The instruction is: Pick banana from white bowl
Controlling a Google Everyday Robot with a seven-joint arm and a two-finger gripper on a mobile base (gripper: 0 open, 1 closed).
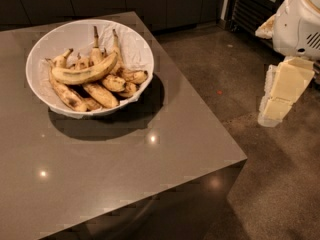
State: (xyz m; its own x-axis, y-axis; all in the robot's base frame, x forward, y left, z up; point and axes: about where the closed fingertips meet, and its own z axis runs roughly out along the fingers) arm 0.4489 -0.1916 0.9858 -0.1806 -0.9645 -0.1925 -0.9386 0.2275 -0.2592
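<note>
The white bowl [135,46] stands on the far left part of the grey table [150,174]. It holds several bananas. The banana [82,75], long, curved and mostly yellow, lies on top across the pile, with shorter brown-blotched bananas [100,94] under and beside it. My gripper [274,113], pale yellow on a white arm [300,24], hangs at the right of the view, over the floor beyond the table's right edge. It is far from the bowl and holds nothing that I can see.
The table's right edge and front corner [242,159] lie between the gripper and the bowl. Dark cabinets [150,4] run along the back. A dark appliance [255,9] stands at the back right on the brown floor [260,194].
</note>
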